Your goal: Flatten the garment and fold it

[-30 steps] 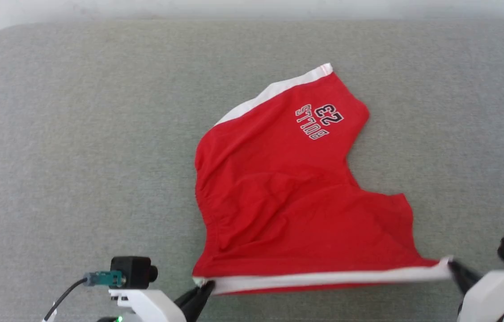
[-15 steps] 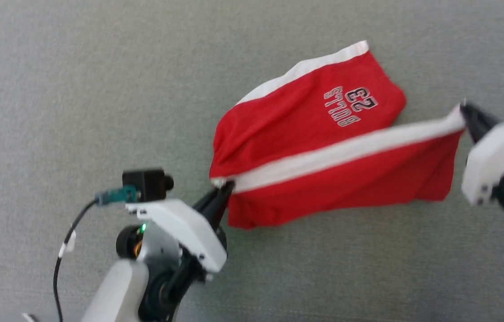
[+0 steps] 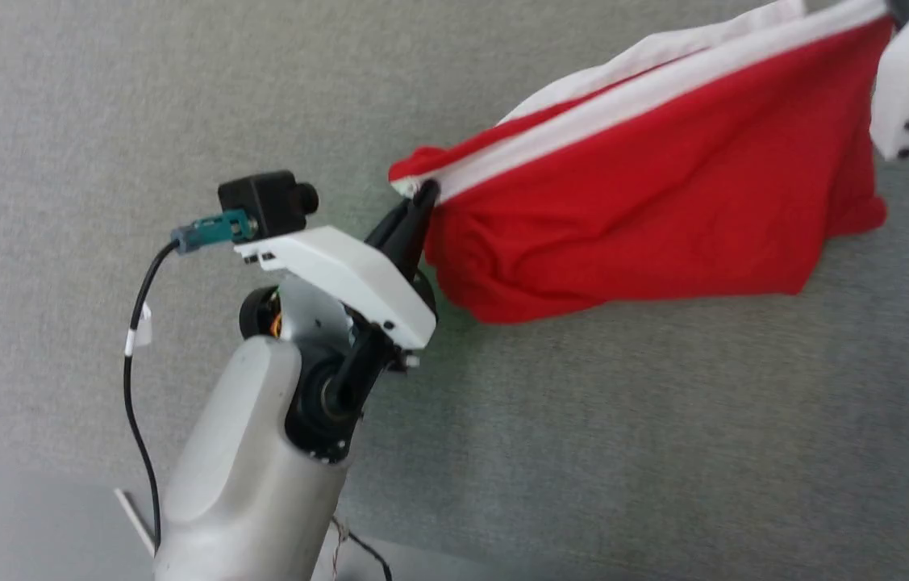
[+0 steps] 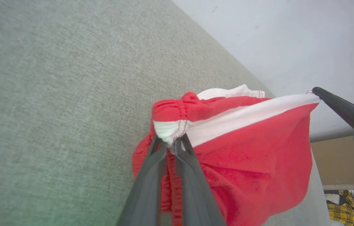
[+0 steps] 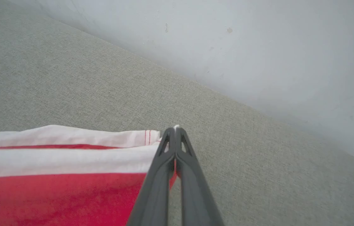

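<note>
Over the grey tabletop (image 3: 99,121), we have lifted the shorts (image 3: 648,218) by the near striped edge and brought it across to the far one, so the fold is under way. Our left gripper (image 3: 420,202) and right gripper (image 5: 175,131) each pinch one end of that stripe, arms reaching forward, red cloth sagging between them.

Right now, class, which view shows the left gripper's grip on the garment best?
The left wrist view: the left gripper pinches the bunched white corner of the garment, close up. The head view shows that grip side-on and smaller; the right wrist view shows the garment's other end.
</note>
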